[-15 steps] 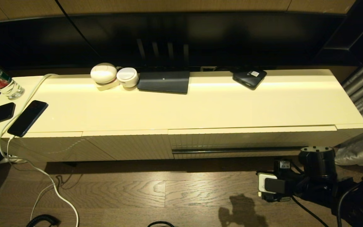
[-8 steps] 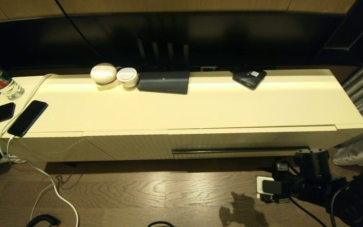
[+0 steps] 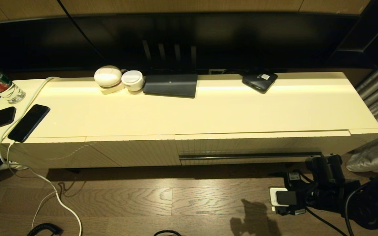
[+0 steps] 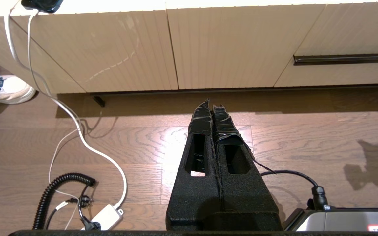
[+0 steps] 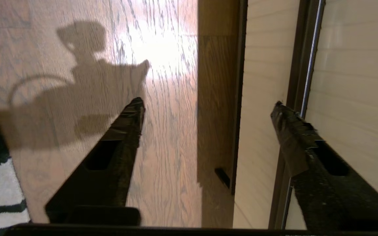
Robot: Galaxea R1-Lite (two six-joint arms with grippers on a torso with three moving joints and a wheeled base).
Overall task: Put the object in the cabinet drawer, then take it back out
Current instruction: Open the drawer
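Since the earlier head frames, right arm is sitting slightly lower near cabinet drawer (image 3: pixel 258 146), which is shut; object not seen. Left gripper (image 4: pixel 212 106) is pressing fingers together, empty. Right gripper (image 5: pixel 208 105) is gaping wide, empty, one finger (image 5: pixel 294 131) beside handle slot (image 5: pixel 307 65); no legible writing.

Right tool (image 5: pixel 207 105) shifted slightly right, lower, near cabinet drawer (image 3: pixel 261 147) handle.

Black taped end effector (image 4: pixel 212 106) fingers.
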